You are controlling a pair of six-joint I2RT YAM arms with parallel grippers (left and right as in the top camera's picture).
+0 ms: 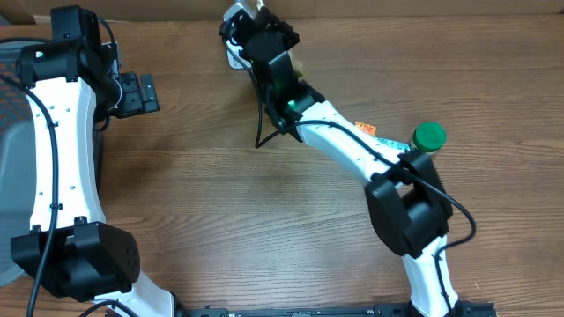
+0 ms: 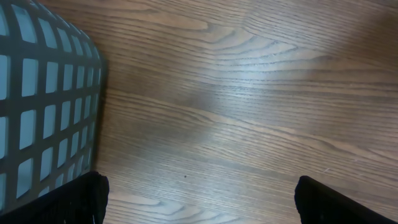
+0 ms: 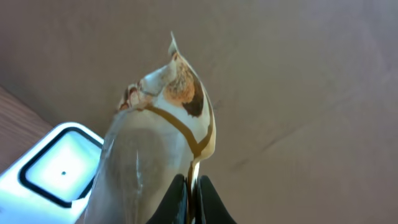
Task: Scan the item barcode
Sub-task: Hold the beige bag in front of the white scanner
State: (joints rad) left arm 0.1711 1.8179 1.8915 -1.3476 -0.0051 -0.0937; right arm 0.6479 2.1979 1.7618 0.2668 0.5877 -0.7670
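My right gripper (image 3: 193, 194) is shut on the thin sealed edge of the item, a glossy pale pouch (image 3: 152, 155) with a brown and orange print near its top. The pouch hangs tilted over a white scanner with a dark-framed window (image 3: 56, 165); I cannot make out its barcode. Seen from overhead, the right gripper (image 1: 257, 28) is at the back of the table above the white scanner (image 1: 233, 58), and the arm hides most of the pouch. At the left, the left gripper (image 1: 146, 92) stands open over bare wood, its black fingertips (image 2: 81, 199) wide apart with nothing between them.
A grey lattice basket (image 2: 43, 106) stands just left of the left gripper, at the table's left edge (image 1: 13, 150). A green-capped container (image 1: 429, 136) and an orange packet (image 1: 366, 129) lie at the right. A cardboard wall (image 3: 298, 93) runs along the back.
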